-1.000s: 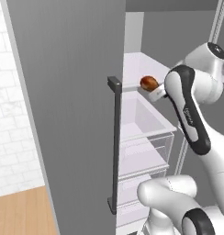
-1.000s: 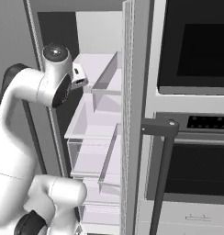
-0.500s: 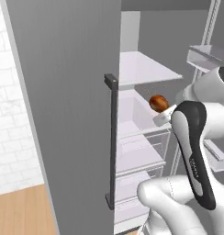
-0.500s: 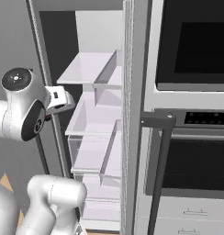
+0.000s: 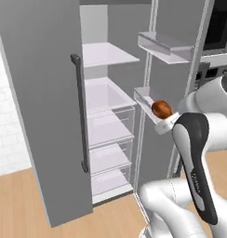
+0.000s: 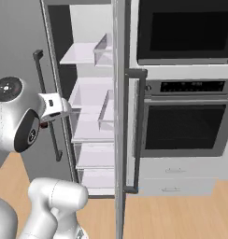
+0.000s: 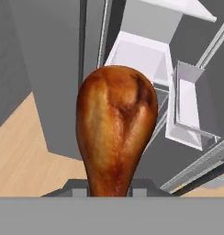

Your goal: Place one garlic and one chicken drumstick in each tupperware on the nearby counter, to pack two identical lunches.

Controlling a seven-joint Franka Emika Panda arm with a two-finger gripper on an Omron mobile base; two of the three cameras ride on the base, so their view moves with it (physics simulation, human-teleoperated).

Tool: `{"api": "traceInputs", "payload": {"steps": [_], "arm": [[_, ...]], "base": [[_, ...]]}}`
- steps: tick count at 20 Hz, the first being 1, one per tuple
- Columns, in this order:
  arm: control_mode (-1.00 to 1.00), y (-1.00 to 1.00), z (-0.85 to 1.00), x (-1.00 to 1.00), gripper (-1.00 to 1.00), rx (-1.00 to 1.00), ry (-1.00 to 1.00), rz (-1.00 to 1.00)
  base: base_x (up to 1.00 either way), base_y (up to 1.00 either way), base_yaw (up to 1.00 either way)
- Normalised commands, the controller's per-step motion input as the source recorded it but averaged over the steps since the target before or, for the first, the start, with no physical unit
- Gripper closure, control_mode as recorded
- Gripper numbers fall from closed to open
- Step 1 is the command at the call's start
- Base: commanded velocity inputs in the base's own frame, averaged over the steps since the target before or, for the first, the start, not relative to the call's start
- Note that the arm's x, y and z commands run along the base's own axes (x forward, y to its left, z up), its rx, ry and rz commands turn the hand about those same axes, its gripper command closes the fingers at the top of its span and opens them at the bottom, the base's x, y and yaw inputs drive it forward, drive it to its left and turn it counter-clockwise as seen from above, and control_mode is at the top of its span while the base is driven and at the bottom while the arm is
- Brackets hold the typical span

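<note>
We are facing the open refrigerator [image 5: 110,130], its grey door [image 5: 41,107] swung wide on the left with a dark vertical handle [image 5: 79,111], and white shelves and clear drawers [image 5: 110,139] stacked inside; in the right base view a black wall oven [image 6: 186,121] is standing just beside the fridge, over wood flooring [image 5: 22,204]. The white arm is reaching up across the front of the compartment, and the gripper [image 7: 109,190] is carrying a chicken drumstick [image 7: 116,133], seen in the left base view as a brown lump [image 5: 162,109] at the hand, near a door bin [image 5: 145,100] and clear of the shelves. In the hand view the fingers are clamped on the narrow bone end, with the fat meaty end pointing away from the hand. We are judging the drumstick as light, fairly firm, and likely slick on its glazed skin, top-heavy when held this way; the slim shank is the sensible place to grip, and quick swings could make it pivot or slip.
</note>
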Motion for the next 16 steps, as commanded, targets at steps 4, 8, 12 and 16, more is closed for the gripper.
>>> {"api": "traceInputs", "payload": {"steps": [4,8,12,16], "arm": [[1.0,0.0,0.0,0.0,1.0,0.0,0.0,0.0],[1.0,0.0,0.0,0.0,1.0,0.0,0.0,0.0],[1.0,0.0,0.0,0.0,1.0,0.0,0.0,0.0],[1.0,0.0,0.0,0.0,1.0,0.0,0.0,0.0]], "base": [[-0.75,-1.0,-0.32],[-0.04,-1.0,-0.4],[0.65,-1.0,-0.26],[0.95,-1.0,-0.1]]}}
